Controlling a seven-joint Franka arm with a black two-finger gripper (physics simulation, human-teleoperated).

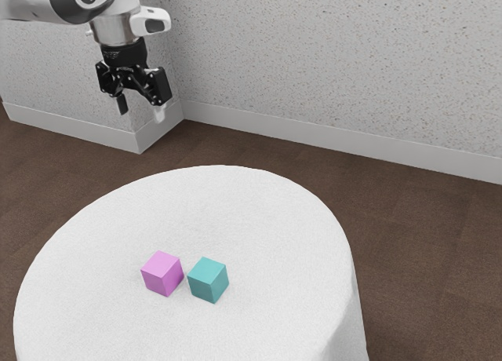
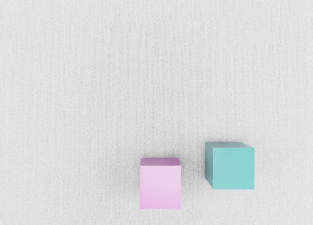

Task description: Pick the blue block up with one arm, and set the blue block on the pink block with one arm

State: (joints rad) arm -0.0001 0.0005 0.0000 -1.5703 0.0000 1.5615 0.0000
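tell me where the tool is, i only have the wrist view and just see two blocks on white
Observer: The tool hangs high above the table, toward the exterior view's upper left, far from the blue block and the pink block.
Operator: open or shut
Observer: Open, with nothing between its fingers.

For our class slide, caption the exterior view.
Gripper hangs open high above the white table, where blue block sits beside pink block.
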